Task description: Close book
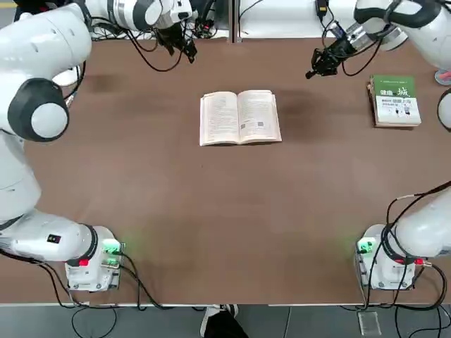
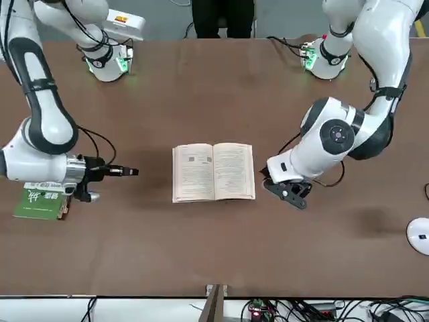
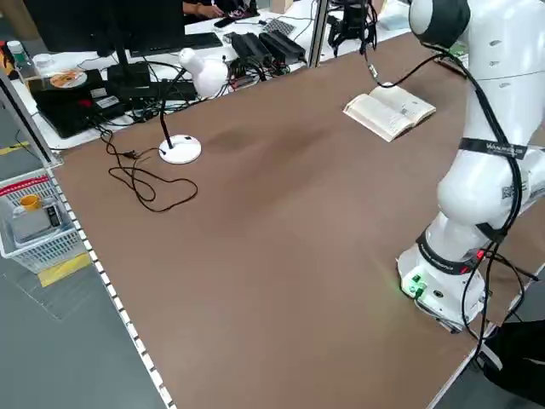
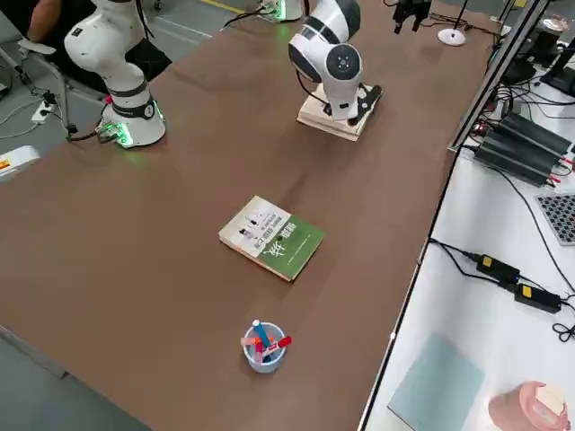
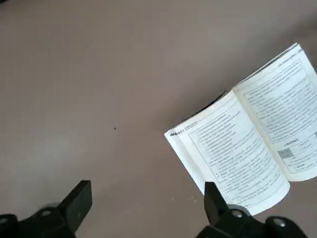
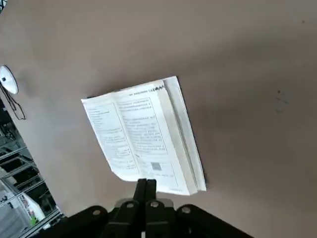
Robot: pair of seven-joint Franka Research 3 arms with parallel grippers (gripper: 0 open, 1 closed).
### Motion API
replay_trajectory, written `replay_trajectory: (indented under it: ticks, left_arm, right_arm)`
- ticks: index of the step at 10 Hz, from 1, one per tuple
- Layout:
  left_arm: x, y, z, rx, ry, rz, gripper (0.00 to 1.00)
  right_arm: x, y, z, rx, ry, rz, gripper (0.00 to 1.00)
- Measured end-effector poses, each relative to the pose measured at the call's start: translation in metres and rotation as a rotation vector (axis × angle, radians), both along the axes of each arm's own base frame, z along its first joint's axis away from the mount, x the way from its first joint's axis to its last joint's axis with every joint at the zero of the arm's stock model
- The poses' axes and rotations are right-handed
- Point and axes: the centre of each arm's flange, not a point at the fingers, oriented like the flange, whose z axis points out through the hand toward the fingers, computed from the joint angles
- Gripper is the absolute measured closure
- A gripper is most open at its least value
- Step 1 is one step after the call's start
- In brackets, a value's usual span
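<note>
The book (image 1: 239, 117) lies open and face up in the middle of the brown table, its white text pages showing (image 2: 213, 172). My right gripper (image 1: 313, 70) hovers to the right of it, toward the table's far side, shut on nothing; its right wrist view shows the closed fingertips (image 6: 145, 186) pointing at the book (image 6: 143, 134). To the book's far left hangs my left gripper (image 1: 184, 44), open and holding nothing. Its two fingers (image 5: 79, 201) stand wide apart, with the book (image 5: 247, 139) off to one side.
A closed green-and-white book (image 1: 394, 101) lies near the table's right edge. Close to it stands a cup of pens (image 4: 262, 346). A white desk lamp (image 3: 180, 149) with a loose cable sits at the far left. A person (image 2: 221, 17) sits behind the robot's side.
</note>
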Motion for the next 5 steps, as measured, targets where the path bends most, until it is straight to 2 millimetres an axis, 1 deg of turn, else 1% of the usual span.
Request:
replay_trajectory:
  ticks: [2,5]
  left_arm:
    - [0.002,0.0,-0.013,0.003,0.015,-0.009,0.0]
    - [0.004,-0.002,-0.035,0.002,0.032,-0.01,0.0]
  right_arm:
    - [0.0,0.013,-0.011,0.02,-0.034,0.014,0.99]
    - [-0.001,0.027,-0.037,0.057,-0.042,0.023,0.99]
